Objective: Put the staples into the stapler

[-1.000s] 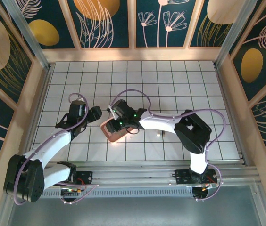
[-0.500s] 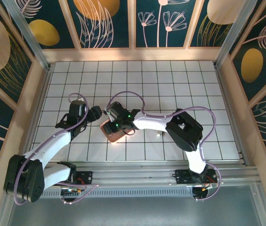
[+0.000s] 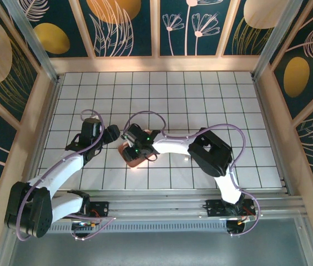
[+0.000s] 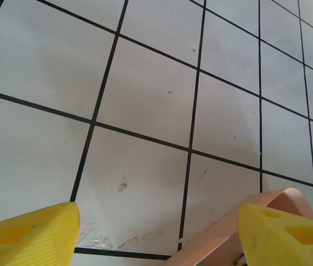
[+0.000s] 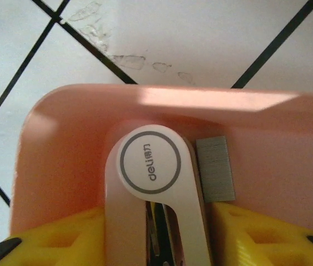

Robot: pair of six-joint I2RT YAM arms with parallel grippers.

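Right gripper (image 5: pixel 159 224) straddles the stapler (image 5: pixel 151 166), fingers snug at both flanks; whether it is clenched I cannot tell. Best to square the hold on the body without nudging the grey staples (image 5: pixel 215 169) just beside it. The stapler is white, round-ended with a ringed logo, and lies in the pink tray (image 5: pixel 62 144)

stapler (image 5: pixel 152 166): rear cut off at edge | staples (image 5: pixel 216 169): near end perhaps under fingers (image 5: pixel 267 238)
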